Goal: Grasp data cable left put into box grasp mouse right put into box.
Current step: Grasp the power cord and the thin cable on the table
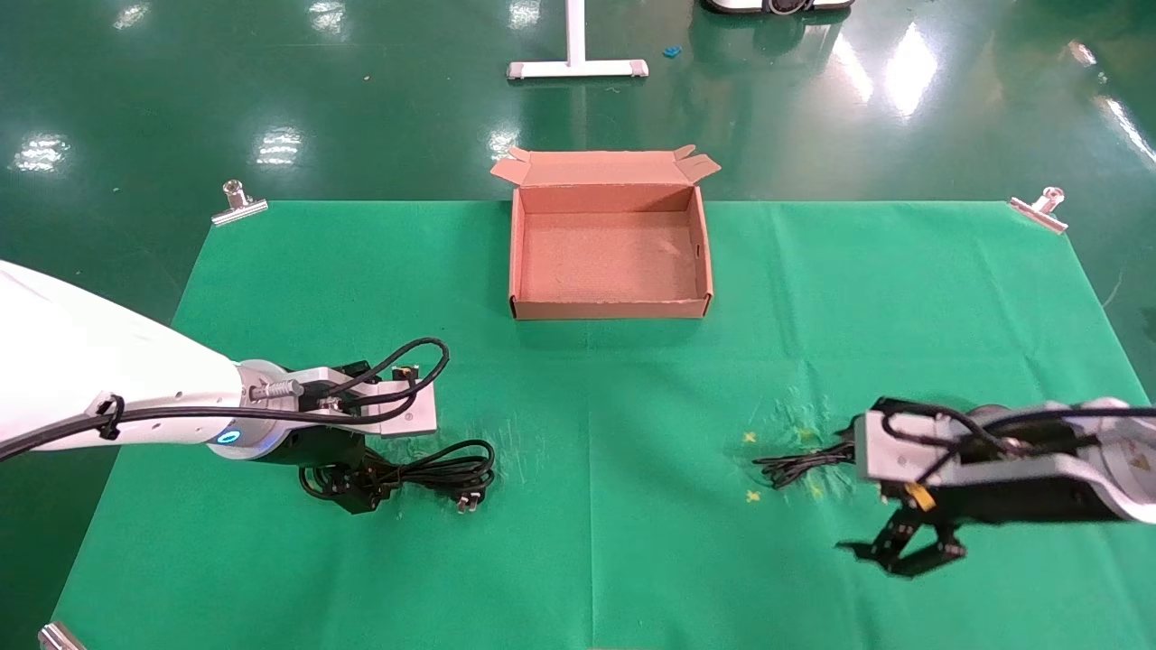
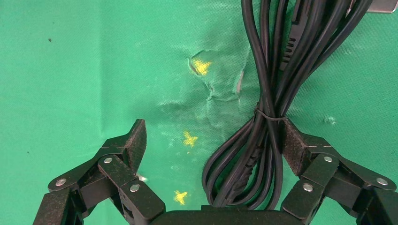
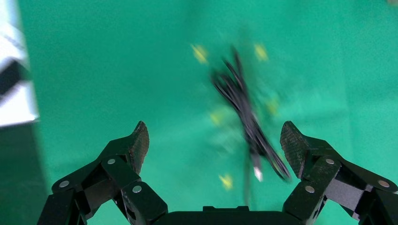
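Fingers of the left gripper (image 2: pixel 213 140) stand spread wide — the data cable (image 2: pixel 263 117) lies between them on the green cloth (image 1: pixel 632 506), its tied waist touching one pad (nothing clamped). Beyond, well apart, sits the box (image 1: pixel 610 311), flap up. The right gripper (image 3: pixel 213 140) gapes too, holding nothing — a black bundled cord (image 3: pixel 246 119) lies ahead of it.

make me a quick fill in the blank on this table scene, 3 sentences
1. The box on the green cloth holds ____.
2. The left gripper has its jaws ____ around the data cable.
3. The ____ gripper hangs open over a bundled black cord.

Missing words: nothing; open; right
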You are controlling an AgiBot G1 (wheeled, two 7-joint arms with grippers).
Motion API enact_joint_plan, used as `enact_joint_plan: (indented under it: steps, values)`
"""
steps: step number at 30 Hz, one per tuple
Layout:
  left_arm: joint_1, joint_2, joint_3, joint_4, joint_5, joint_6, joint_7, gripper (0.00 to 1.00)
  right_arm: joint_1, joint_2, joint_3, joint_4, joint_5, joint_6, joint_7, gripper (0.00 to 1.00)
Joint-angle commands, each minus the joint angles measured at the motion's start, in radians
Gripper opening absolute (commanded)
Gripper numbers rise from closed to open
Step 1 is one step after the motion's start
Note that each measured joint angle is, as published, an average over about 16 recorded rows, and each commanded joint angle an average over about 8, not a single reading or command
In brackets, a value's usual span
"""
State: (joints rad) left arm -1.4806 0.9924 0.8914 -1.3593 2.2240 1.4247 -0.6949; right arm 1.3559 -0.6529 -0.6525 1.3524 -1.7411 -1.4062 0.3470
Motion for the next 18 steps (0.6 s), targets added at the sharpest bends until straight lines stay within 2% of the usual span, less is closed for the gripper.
enact_joint_plan:
  steps: [1,7,18]
  values:
    - [-0.001,0.001,0.001,0.000,0.002,0.001,-0.002,1.00,0.011,-0.015,-0.020,-0.001,-0.078,0.018,0.033,1.00]
    - [-0.001,0.002,0.002,0.000,0.003,0.003,-0.005,1.00,0.005,-0.066,-0.043,0.003,-0.219,0.099,0.122,1.00]
    - [-0.002,0.002,0.004,0.000,0.005,0.004,-0.007,1.00,-0.018,-0.106,-0.049,0.002,-0.218,0.131,0.136,1.00]
